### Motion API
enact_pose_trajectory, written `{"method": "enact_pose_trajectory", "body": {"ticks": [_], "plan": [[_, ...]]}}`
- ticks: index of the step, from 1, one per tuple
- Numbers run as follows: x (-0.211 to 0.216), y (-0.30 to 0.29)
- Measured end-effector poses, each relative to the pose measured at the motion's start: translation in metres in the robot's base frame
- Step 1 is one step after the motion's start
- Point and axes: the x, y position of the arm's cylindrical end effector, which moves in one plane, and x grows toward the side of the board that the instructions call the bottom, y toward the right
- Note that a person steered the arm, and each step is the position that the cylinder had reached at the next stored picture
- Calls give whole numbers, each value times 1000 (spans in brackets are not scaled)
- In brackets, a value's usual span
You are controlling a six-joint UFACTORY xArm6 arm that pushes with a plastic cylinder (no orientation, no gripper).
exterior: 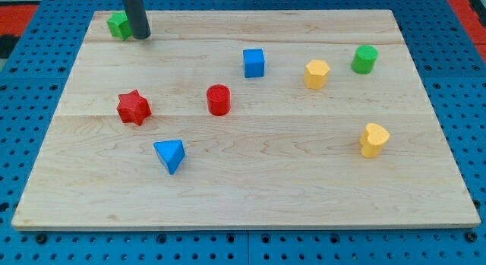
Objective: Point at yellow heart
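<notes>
The yellow heart (373, 139) lies near the view's right edge, below the middle of the board. My tip (141, 36) rests on the board at the view's top left, right beside a green block (118, 24) whose shape is partly hidden by the rod. The tip is far from the yellow heart, across the whole board.
A yellow hexagon-like block (317, 73) and a green cylinder (364, 58) sit at the upper right. A blue cube (254, 62) is at top centre, a red cylinder (219, 99) in the middle, a red star (134, 107) at the left, a blue triangle (170, 155) below it.
</notes>
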Motion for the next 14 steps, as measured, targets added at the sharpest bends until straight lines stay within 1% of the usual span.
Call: {"method": "enact_pose_trajectory", "body": {"ticks": [1,4,6,7,9,10,11,12,13,14], "plan": [[0,0],[-31,131],[-30,151],[-55,204],[-60,325],[-59,365],[-24,442],[-5,522],[86,529],[167,525]]}}
